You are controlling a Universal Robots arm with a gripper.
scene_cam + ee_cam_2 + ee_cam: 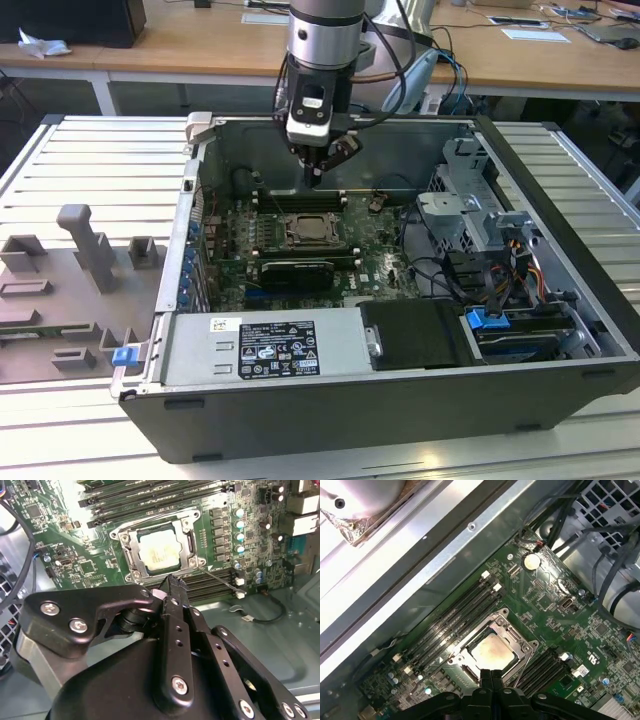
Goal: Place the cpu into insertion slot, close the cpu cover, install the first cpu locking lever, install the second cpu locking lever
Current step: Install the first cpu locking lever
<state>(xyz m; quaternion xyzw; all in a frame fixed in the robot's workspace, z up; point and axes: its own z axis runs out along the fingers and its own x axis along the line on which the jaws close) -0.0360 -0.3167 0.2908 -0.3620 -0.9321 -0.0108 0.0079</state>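
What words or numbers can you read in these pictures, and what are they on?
No text here is clear enough to quote.
Big label on the silver box: rows of print and signs, too small to read.
Small sticker beside it: too small.
Top of the chip: faint marks, blurred.
White sticker on the green board: too small.

exterior view: high, facing open computer case (pixel 400 425) | both wrist views: close, looking past claw (pixel 172 583) (pixel 491 673) onto insertion slot (pixel 125 555) (pixel 470 656)

Ribbed metal bench (pixel 60 440) up front, wooden desks (pixel 200 40) w/ papers (pixel 535 33) behind.
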